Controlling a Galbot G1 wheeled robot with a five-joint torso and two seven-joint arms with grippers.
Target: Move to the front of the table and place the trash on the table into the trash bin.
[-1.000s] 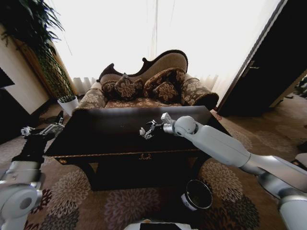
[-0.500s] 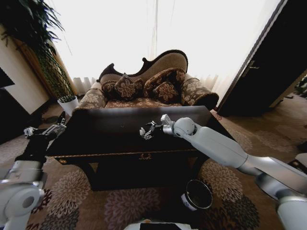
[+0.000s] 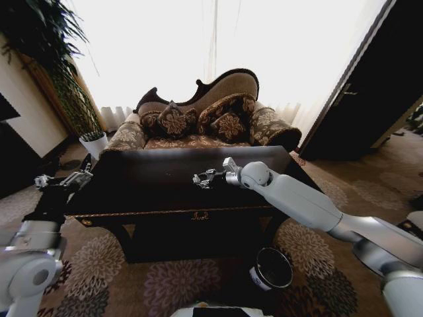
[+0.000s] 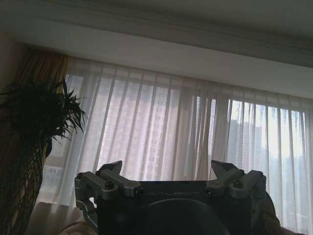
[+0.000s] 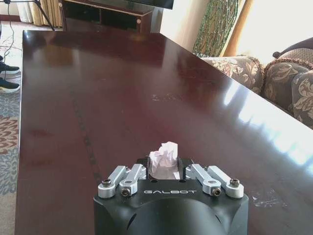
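The dark glossy table (image 3: 152,191) stands in front of me, its top also seen in the right wrist view (image 5: 98,98). My right gripper (image 3: 201,178) reaches over the middle of the tabletop, angled partway down. It is closing on a crumpled white tissue wad (image 5: 165,154), a piece of the trash, which sits between the fingers (image 5: 128,177) just above the wood. The black trash bin (image 3: 273,267) stands on the carpet below the table's right front corner, under my right arm. My left gripper (image 3: 63,179) hangs open beside the table's left end, its open fingers (image 4: 111,170) facing the curtains.
A patterned sofa (image 3: 198,122) with cushions stands right behind the table. A tall plant (image 3: 63,79) and a white pot (image 3: 94,144) are at the back left, a dark door (image 3: 370,86) at the right. Patterned carpet lies all around.
The right gripper has gone from fully open to closing, with the tissue in it. The left arm has crept slightly to the right.
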